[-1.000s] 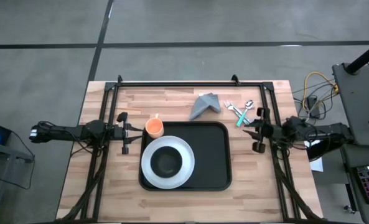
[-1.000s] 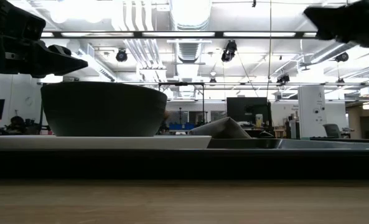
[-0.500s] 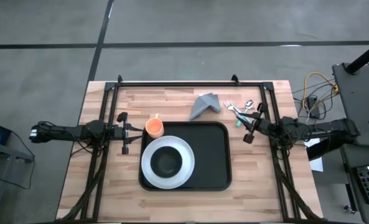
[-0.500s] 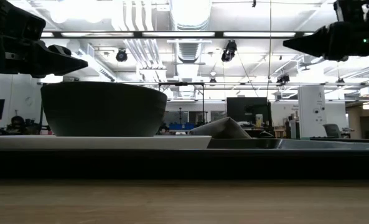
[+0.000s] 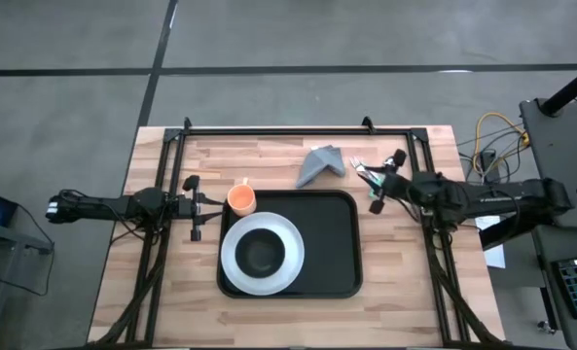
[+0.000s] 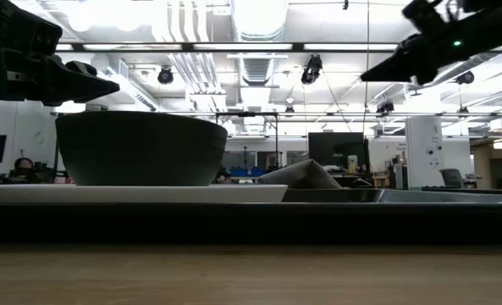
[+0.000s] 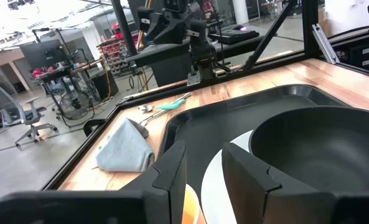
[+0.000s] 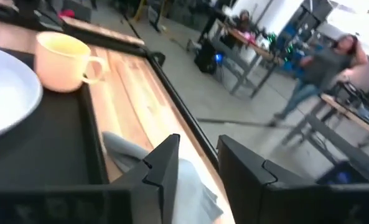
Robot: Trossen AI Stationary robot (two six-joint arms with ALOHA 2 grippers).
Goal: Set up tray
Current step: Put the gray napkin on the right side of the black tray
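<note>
The black tray (image 5: 332,248) lies mid-table. On its left half sit a white plate (image 5: 232,267) and a dark bowl (image 5: 262,255). An orange cup (image 5: 241,199) stands at the tray's far left corner. Beyond the tray's far edge lies a folded grey napkin (image 5: 319,163). To its right lies cutlery (image 5: 359,167), one piece with a teal handle. My right gripper (image 5: 371,178) hovers above the cutlery, open and holding nothing. My left gripper (image 5: 218,201) waits just left of the cup, open and raised off the table.
A black metal frame (image 5: 298,129) runs round the table's far and side edges. Bare wood shows right of the tray (image 5: 395,262) and along the near edge. In the right wrist view a person (image 8: 321,68) walks in the room beyond the table.
My right gripper has swung from the table's right edge toward the far left, sinking and tipping up nearer to level. It now stands over the cutlery. The left arm, tray, plate, bowl, cup and napkin have kept still.
</note>
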